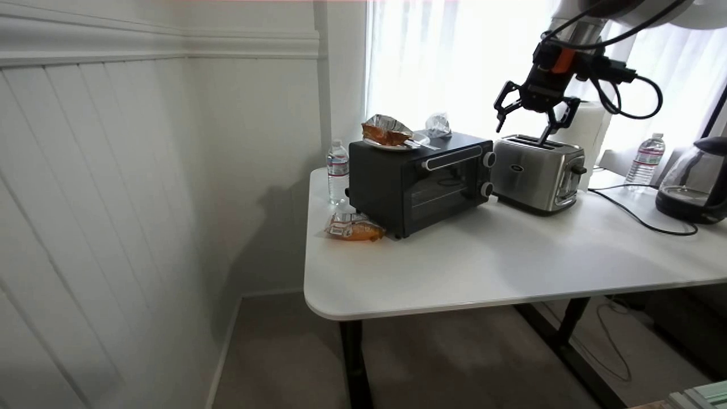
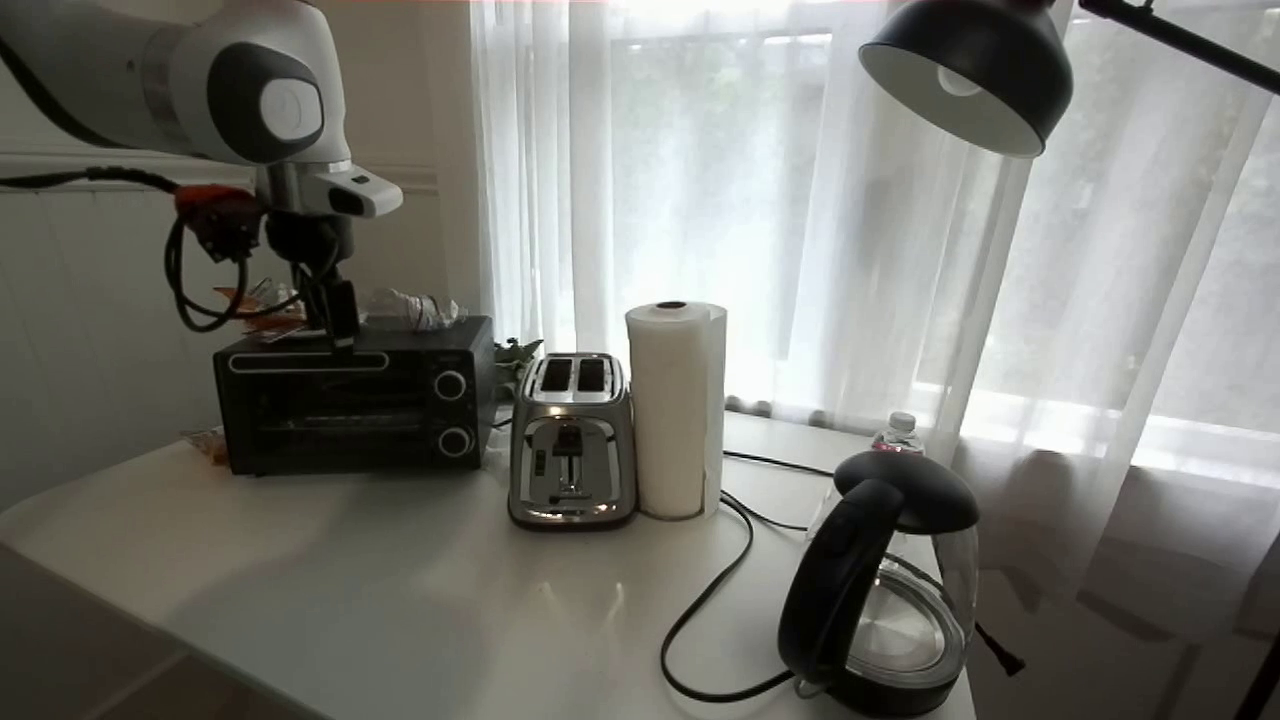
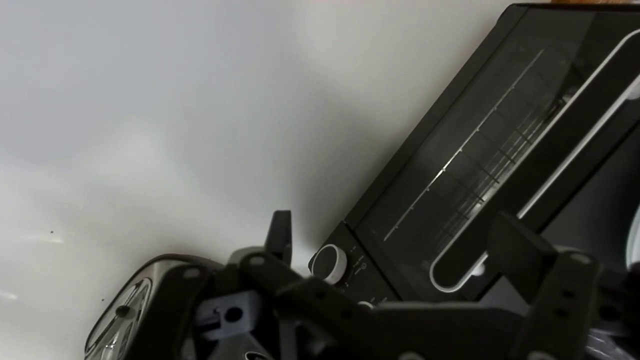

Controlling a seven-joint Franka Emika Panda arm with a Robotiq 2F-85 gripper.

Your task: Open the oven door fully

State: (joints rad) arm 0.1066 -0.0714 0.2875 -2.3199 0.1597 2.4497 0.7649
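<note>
A panelled wall (image 1: 130,170) and sheer curtains (image 1: 443,51) enclose a corner where a white table (image 1: 454,272) stands. In an exterior view the black oven (image 1: 392,182) sits on that table, beside the silver toaster (image 1: 528,173), with a plate (image 1: 419,137) on top. The oven door (image 1: 443,190) at its front is closed. The jaws are spread apart, holding nothing, and show against the curtains and toaster; I judge the step in hand to be the approach, the pull not yet begun.

In an exterior view the arm (image 2: 250,90) hangs over the oven, with a paper towel roll (image 2: 672,410) and a kettle (image 2: 885,590) farther along the table. The jaws appear edge-on near the handle (image 2: 300,363); whether they touch it I cannot tell. The next move probably calls for settling them over that bar, catching it, then drawing it outward and down.

In the wrist view the jaws stand wide, one of them hiding part of the handle's edge near its rounded end. The oven door looks dark and glossy, clear enough to show a wire rack (image 3: 460,150) behind it, and its handle is a long flat bar with a pale rim
</note>
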